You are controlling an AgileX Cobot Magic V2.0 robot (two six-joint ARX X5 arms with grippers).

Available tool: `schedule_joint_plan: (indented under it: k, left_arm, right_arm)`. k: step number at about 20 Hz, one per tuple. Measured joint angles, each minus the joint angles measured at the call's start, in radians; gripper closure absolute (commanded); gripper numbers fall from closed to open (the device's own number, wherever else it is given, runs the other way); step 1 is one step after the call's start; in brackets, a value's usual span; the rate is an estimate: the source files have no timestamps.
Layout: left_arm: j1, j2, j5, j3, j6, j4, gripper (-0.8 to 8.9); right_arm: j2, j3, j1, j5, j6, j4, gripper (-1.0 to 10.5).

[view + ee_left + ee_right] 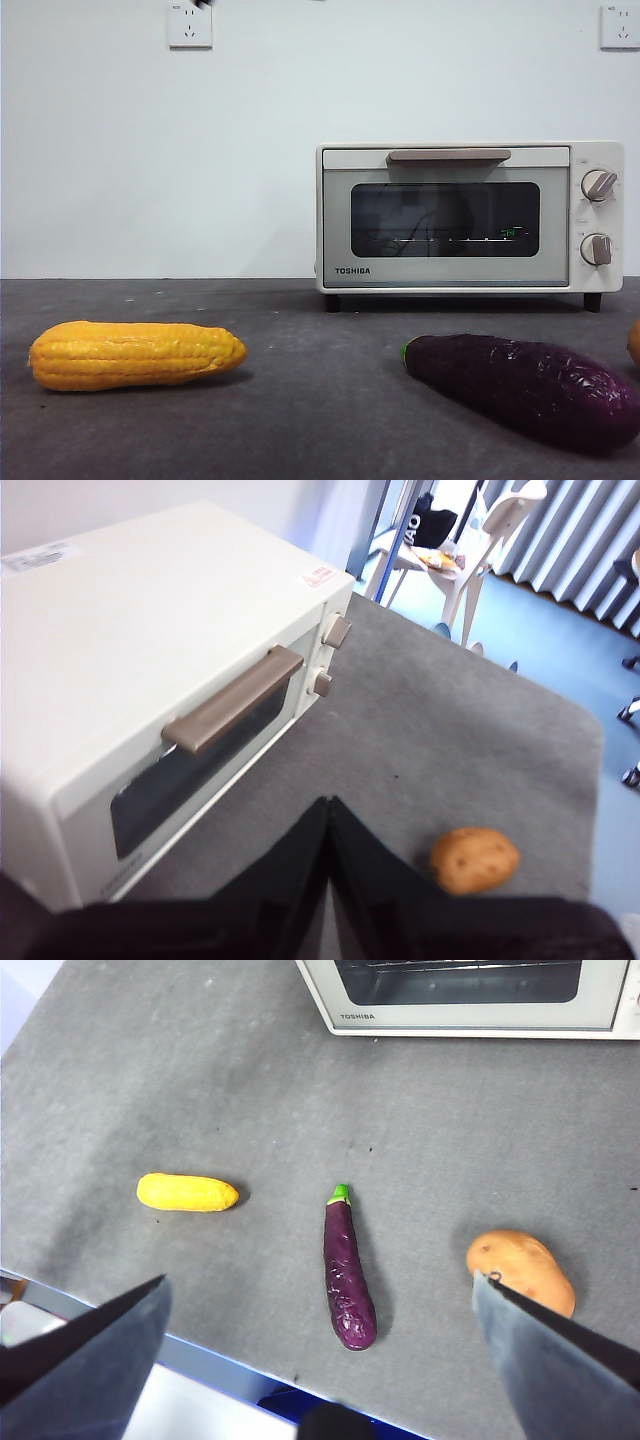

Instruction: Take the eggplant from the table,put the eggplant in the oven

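Observation:
The eggplant [525, 388] [348, 1272], glossy dark purple with a green stem end, lies on the table [320, 420] in front of the oven [470, 215], stem toward the oven. The oven's glass door is closed; its bar handle [232, 700] shows in the left wrist view. My right gripper [320, 1280] hangs high above the eggplant, jaws wide open and holding nothing. My left gripper [328, 805] hovers above the oven's [150, 640] front side, jaws shut together and holding nothing.
A yellow corn cob [135, 354] [187, 1192] lies left of the eggplant. A brown potato [520, 1270] [475, 860] sits to its right. The table's near edge [150, 1325] runs close behind the eggplant's rounded end. Wall sockets [190, 25] are mounted on the back wall.

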Motion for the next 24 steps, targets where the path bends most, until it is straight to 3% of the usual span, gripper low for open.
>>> schedule_joint_plan:
  k: [11, 24]
  left_arm:
    - [-0.061, 0.43, -0.103, 0.381, 0.049, 0.013, 8.19]
    - [-0.095, 0.512, -0.23, 0.399, 0.127, 0.111, 8.19]
  right_arm:
    - [0.0, 0.0, 0.0, 0.0, -0.027, -0.001, 4.4]
    - [-0.001, 0.0, 0.0, 0.0, -0.031, -0.002, 4.4]
